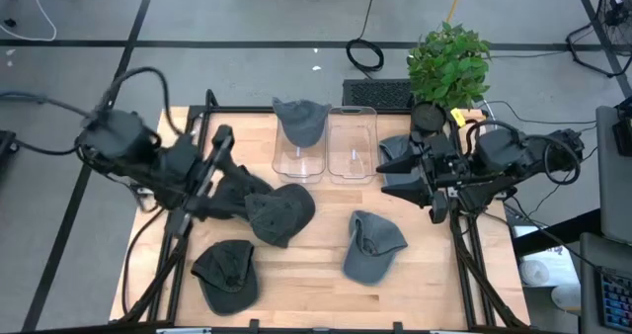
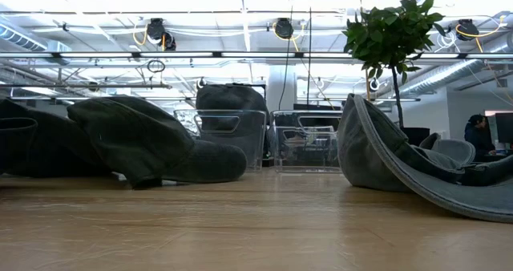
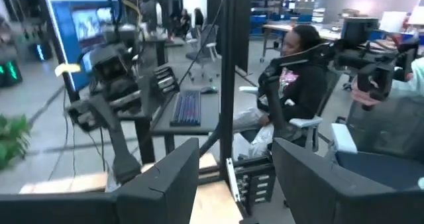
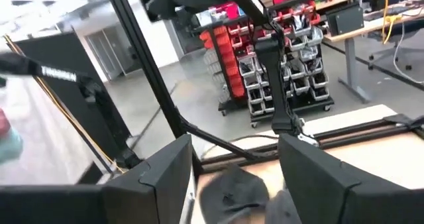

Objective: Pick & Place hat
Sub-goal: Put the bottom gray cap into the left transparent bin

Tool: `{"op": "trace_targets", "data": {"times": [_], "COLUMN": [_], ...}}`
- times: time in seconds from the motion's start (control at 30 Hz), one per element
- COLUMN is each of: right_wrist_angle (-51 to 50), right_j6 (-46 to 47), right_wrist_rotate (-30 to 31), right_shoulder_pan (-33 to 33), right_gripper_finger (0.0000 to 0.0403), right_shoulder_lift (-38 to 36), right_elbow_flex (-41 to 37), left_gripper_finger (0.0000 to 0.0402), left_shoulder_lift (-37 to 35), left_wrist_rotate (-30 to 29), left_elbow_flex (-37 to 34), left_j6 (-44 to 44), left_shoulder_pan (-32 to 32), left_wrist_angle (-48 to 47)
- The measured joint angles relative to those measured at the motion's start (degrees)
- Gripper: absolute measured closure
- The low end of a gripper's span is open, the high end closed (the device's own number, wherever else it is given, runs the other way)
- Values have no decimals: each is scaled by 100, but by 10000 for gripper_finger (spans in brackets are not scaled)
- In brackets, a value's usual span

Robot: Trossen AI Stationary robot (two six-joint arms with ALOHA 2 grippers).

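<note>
The two clear bins (image 1: 326,144) standing side by side at the far middle of the table (image 1: 316,265) are serving as the landmark here. One hat (image 1: 300,120) is already sitting in the left-hand bin, draped over its far rim, which suggests the bins are the drop-off spot; the right-hand bin is looking empty.

Five more hats are lying about. Near and left of the bins, two overlapping dark caps are resting close beside the left arm; further toward the near-left corner, another dark cap (image 1: 225,274) is lying on its own. Near and right of the bins, a grey cap (image 1: 371,245) is lying crown-up, well apart from either arm. Right of the bins, a dark hat (image 1: 400,154) is sitting close under the right arm.

The left gripper (image 3: 235,184) is hanging left of the bins, its camera looking level across the room — so the wrist is lifted off the table rather than reaching down. Its jaws are standing spread, with nothing between them. The right gripper (image 4: 235,177) is hanging right of the bins, jaws likewise spread and empty, with dark caps showing on the wood beyond its fingers.

Both arms are moving, probably between picks, and a dark cap beside the left arm seems the handiest next target.
</note>
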Motion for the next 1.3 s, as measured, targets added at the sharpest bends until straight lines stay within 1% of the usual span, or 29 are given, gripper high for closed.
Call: {"op": "trace_targets", "data": {"times": [0.1,0.2,0.27,0.37,0.43,0.5,0.57,0.6,0.7,0.8,0.87,0.93,1.03,1.17,1.3], "right_wrist_angle": [455,876,1014,1010,1002,1003,1006,1002,1004,1003,1004,1006,1038,1021,753], "right_j6": [90,81,79,79,70,67,66,66,66,54,50,48,48,32,-458], "right_wrist_rotate": [-28,-333,-491,-618,-761,-1000,-1210,-1250,-1356,-1356,-1356,-1352,-1350,-1309,-998], "right_shoulder_pan": [140,266,308,341,360,360,362,362,361,360,360,360,360,360,361], "right_gripper_finger": [190,190,190,190,190,190,190,190,190,190,190,190,190,190,190], "right_shoulder_lift": [51,79,83,81,81,81,81,81,81,81,81,81,81,81,81], "right_elbow_flex": [0,0,0,0,0,0,0,0,0,0,0,0,0,0,0], "left_gripper_finger": [201,201,201,201,201,201,201,201,201,201,202,201,201,201,201], "left_shoulder_lift": [-3,9,6,-30,-46,-119,-237,-311,-522,-792,-1051,-1330,-1739,-2297,-2762], "left_wrist_rotate": [-413,-844,-947,-1013,-1116,-1335,-1523,-1592,-1660,-1697,-1746,-1792,-1848,-2130,-2218], "left_elbow_flex": [-108,-304,-446,-661,-770,-847,-906,-962,-1250,-1781,-2260,-2779,-3492,-4394,-5221], "left_j6": [323,998,1460,1618,1588,1403,883,613,389,329,174,120,358,290,176], "left_shoulder_pan": [-241,-490,-597,-594,-568,-541,-540,-533,-532,-581,-585,-571,-572,-574,-572], "left_wrist_angle": [438,1182,1655,1933,1794,1179,540,391,436,434,558,1046,1797,2207,2689]}}
